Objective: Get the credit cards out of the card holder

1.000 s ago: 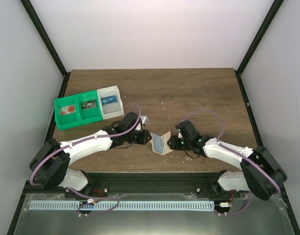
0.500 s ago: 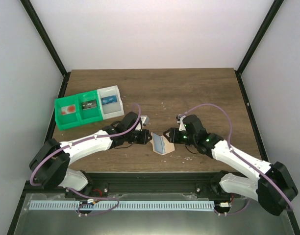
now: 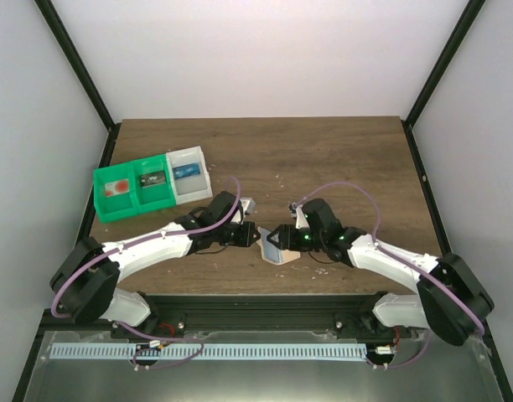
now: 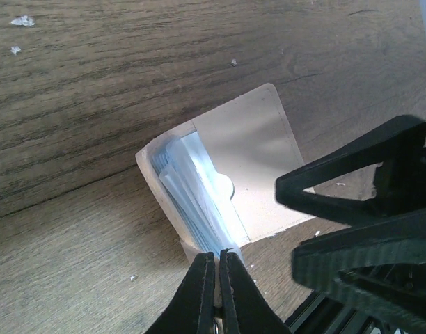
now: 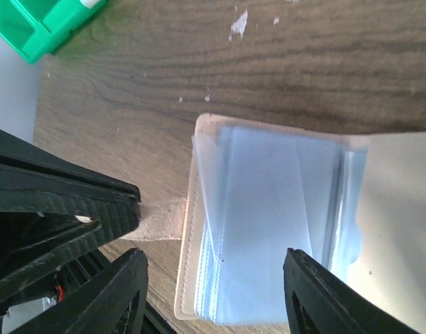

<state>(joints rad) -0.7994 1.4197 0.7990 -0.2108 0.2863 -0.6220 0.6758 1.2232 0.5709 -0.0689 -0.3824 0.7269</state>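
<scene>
Near front edge of table (image 3: 340,159), clamped card holder (image 4: 248,160) tab in closed left gripper (image 4: 218,256); hung right gripper (image 5: 213,256) spread wide over it; bins (image 3: 147,188) well apart, left edge.

The white-and-black left arm (image 3: 147,248) reaches low from its near-left base towards the middle. Its black two-finger left gripper (image 4: 218,259) is pinched tight on the side tab of the tan card holder (image 4: 251,149). The white-and-black right arm (image 3: 399,260) bends in from the near right, wrist low. Its black right gripper (image 5: 214,261) faces the left one, fingers (image 5: 122,292) spread apart and clamped on nothing.
</scene>
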